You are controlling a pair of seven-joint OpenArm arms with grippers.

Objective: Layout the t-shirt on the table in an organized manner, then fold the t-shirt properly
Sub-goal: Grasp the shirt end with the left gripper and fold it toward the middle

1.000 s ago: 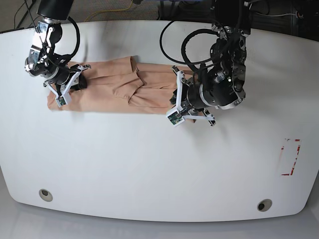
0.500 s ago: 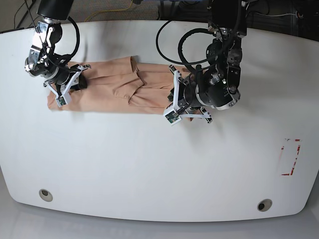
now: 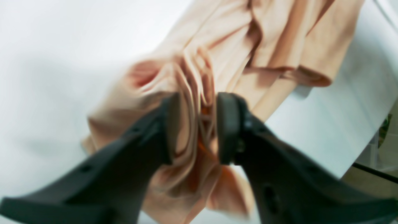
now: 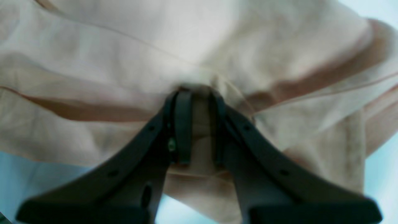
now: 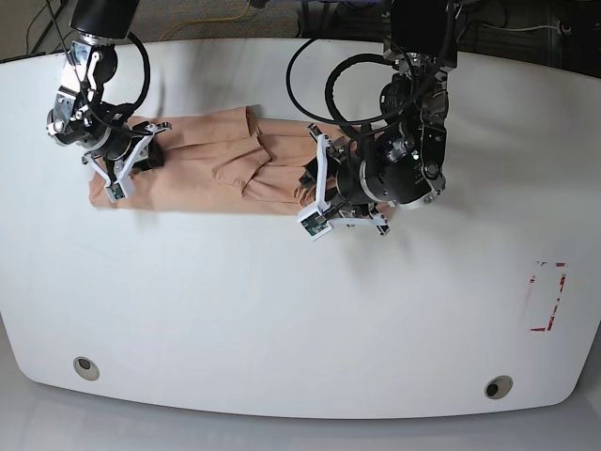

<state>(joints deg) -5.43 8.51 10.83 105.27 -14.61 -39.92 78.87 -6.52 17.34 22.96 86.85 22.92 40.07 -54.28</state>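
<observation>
The peach t-shirt point(image 5: 216, 164) lies as a long, creased strip across the far side of the white table point(image 5: 282, 310). My right gripper point(image 5: 141, 155) is at the strip's left end. In the right wrist view, the right gripper point(image 4: 199, 96) is shut on a fold of the t-shirt point(image 4: 186, 40). My left gripper point(image 5: 324, 188) hovers over the strip's right end. In the left wrist view, the left gripper point(image 3: 199, 99) has its jaws parted. Bunched folds of the t-shirt point(image 3: 224, 34) stand loosely between its pads point(image 3: 227, 124).
A red-marked rectangle point(image 5: 547, 296) sits near the table's right edge. Two round grommet holes point(image 5: 85, 367) point(image 5: 498, 387) lie near the front edge. Black cables loop above the left arm at the table's far side.
The left arm has shifted left over the shirt's right end and its jaws have parted from a tight grip. The right arm and its grip are unchanged.
</observation>
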